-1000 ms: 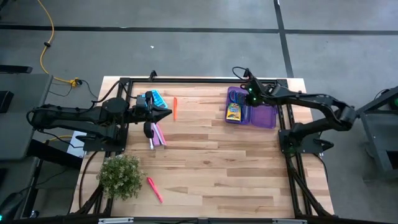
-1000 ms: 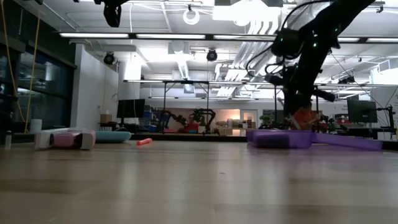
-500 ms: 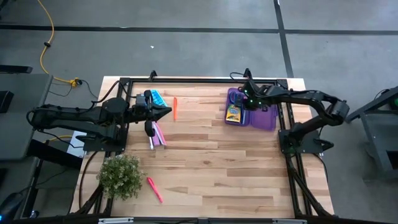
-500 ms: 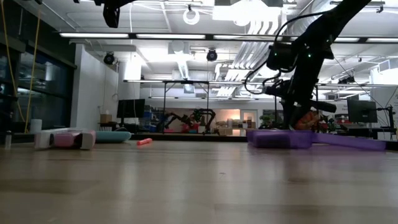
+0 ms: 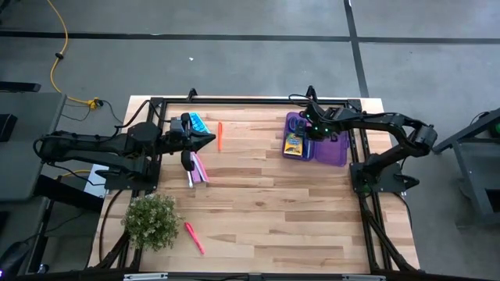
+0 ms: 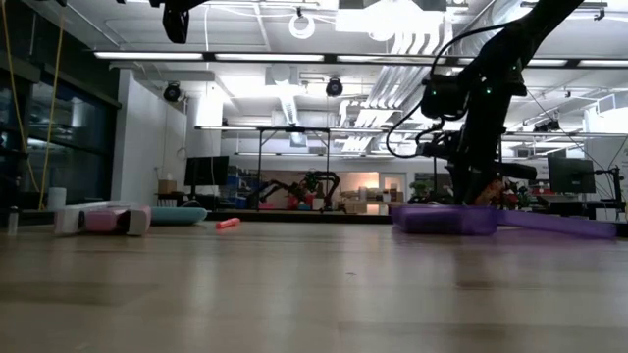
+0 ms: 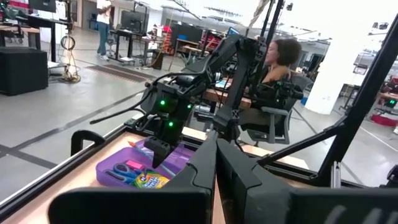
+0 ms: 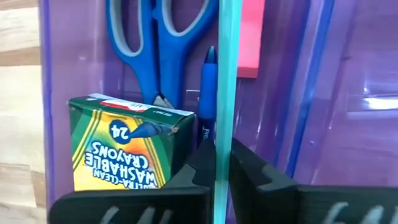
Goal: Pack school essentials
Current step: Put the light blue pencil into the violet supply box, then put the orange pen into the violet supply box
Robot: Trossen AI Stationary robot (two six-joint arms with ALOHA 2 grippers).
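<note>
The right gripper [image 5: 305, 129] has dropped lower over the purple case [image 5: 336, 147] at the table's far right than a second ago, its fingers [image 8: 199, 163] just starting to open around a thin teal-green pen [image 8: 224, 93] over the case. Inside lie blue-handled scissors [image 8: 155, 43], a blue pen [image 8: 208, 93], what looks like a pink eraser [image 8: 249, 37], and a green-and-yellow crayon box [image 8: 124, 149] reading "24 CRAYONS WASHABLE". The left gripper [image 5: 209, 141], fingers together, waits far left near an orange pen [image 5: 219, 135].
</note>
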